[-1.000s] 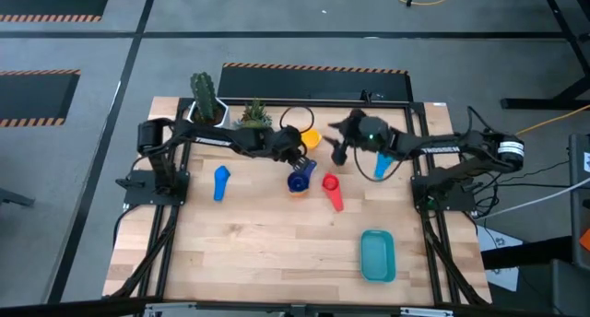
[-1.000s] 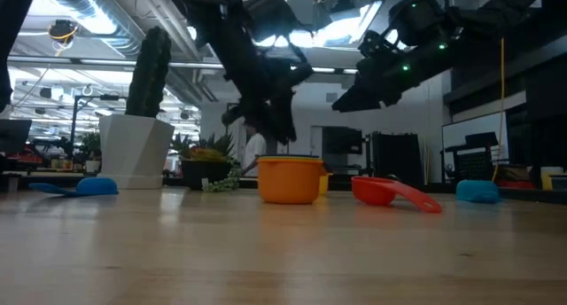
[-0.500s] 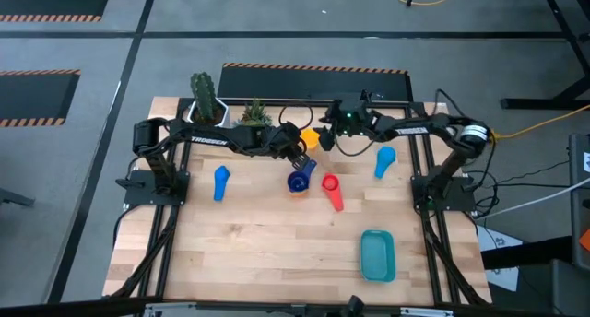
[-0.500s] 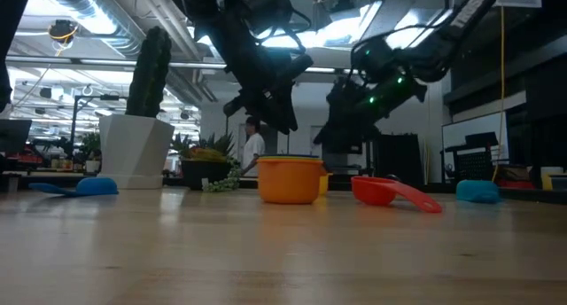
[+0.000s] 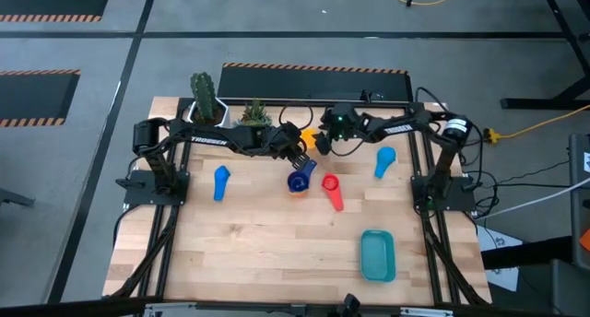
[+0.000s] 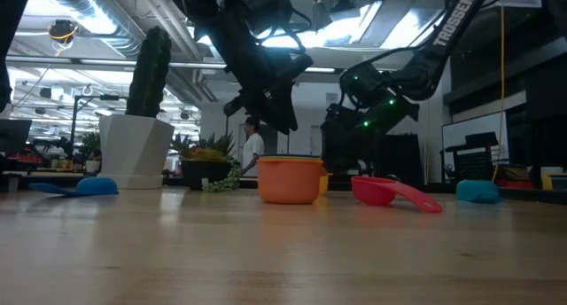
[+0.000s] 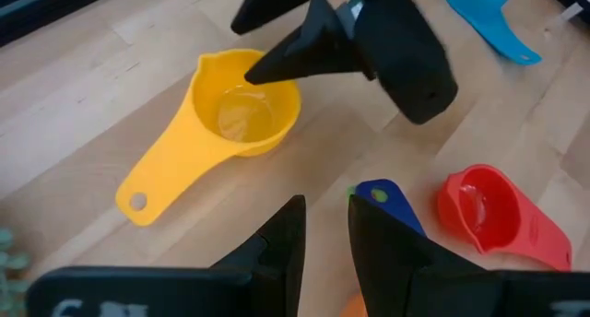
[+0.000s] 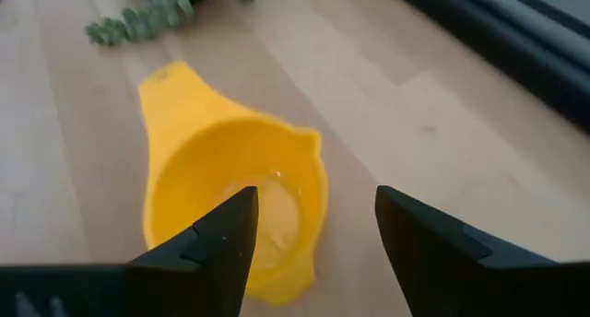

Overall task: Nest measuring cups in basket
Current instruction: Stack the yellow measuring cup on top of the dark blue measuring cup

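Even overhead light, backlit at table level

Ceiling lights [image 6: 80, 21] glare in the low view, leaving the arms as silhouettes; the near tabletop [image 6: 283, 261] blurs, and wrist-view fingers look soft.

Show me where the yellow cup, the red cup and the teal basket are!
yellow cup [image 8: 241, 193], right wrist view, inside its bowl.
red cup [image 7: 481, 206], left wrist view, inside its bowl.
teal basket [image 5: 377, 255], high view, its floor.
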Controlling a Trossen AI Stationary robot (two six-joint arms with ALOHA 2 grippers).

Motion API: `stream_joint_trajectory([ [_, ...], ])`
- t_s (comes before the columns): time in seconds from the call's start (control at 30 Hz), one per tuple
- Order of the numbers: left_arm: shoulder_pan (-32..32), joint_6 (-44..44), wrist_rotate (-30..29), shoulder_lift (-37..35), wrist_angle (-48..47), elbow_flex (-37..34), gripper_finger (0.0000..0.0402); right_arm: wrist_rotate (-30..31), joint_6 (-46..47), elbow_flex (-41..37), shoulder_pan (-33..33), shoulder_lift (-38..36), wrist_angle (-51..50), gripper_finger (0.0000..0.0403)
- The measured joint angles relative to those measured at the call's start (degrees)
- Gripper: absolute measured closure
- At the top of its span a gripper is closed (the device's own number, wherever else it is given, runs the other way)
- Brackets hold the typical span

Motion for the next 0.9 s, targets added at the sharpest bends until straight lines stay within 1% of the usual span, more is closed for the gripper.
stream_joint_trajectory([
  [0.1,0.0,0.0,0.02,0.0,0.0,0.0,0.0324,-0.26,0.18,-0.01,0.0,1.11,-0.33,0.0178],
  [0.23,0.0,-0.02,0.04,0.0,0.0,0.0,0.0324,-1.42,2.78,-0.01,0.0,2.08,-0.59,0.0179],
  [0.3,0.0,-0.02,0.08,0.0,0.0,0.0,0.0324,-1.51,2.99,-0.01,0.0,2.09,-0.48,0.0188],
  [0.4,0.0,-0.02,0.18,0.0,0.0,0.0,0.0324,-1.51,3.02,-0.01,0.0,2.09,-0.49,0.0216],
  [0.6,0.0,-0.02,0.2,0.0,0.0,0.0,0.0324,-1.51,3.02,-0.01,0.0,2.09,-0.51,0.0299],
  [0.7,0.0,-0.02,0.2,0.0,0.0,0.0,0.0324,-1.51,3.02,-0.01,0.0,2.09,-0.6,0.0334],
  [0.8,0.0,-0.02,0.2,0.0,0.0,0.0,0.0324,-1.71,2.99,0.02,0.0,1.98,-0.51,0.0358],
  [0.9,0.0,-0.02,0.2,-0.02,0.0,0.0,0.0324,-1.76,2.83,0.04,0.02,1.63,-0.71,0.0361],
])
